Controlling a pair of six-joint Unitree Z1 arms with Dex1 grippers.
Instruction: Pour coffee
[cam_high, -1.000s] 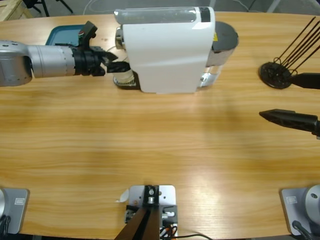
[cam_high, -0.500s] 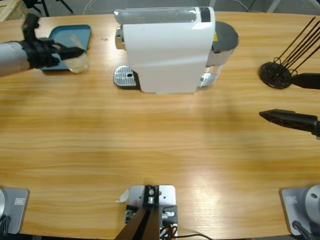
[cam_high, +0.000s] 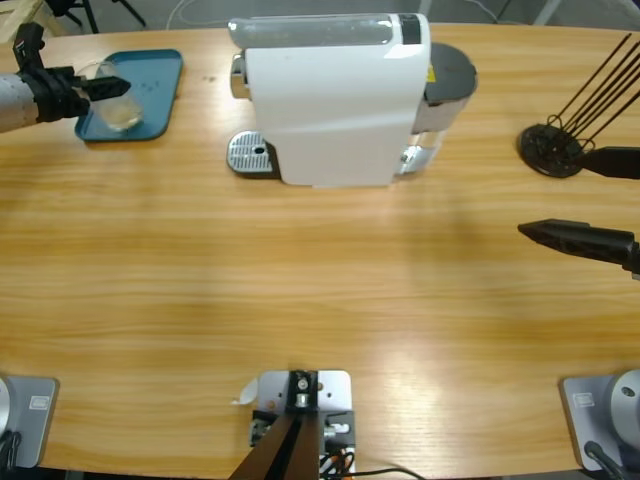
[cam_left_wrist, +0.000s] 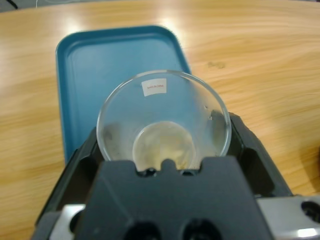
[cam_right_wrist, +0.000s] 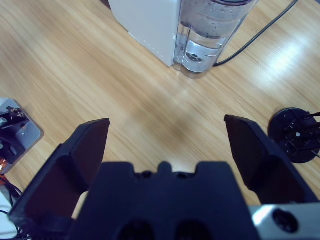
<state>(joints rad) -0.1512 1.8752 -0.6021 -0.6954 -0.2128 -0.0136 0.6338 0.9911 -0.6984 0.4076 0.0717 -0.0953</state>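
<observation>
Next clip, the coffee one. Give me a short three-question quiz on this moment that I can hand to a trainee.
1. True or false: the left gripper holds the clear cup over the blue tray.
2. Multiple choice: what is in the cup? A) nothing B) a shallow layer of pale coffee C) dark coffee to the brim
3. Fill in: the right gripper is ____ and holds nothing.

Key
1. True; the jaws sit on either side of the cup.
2. B
3. open; beyond it stands the white coffee machine.
</observation>
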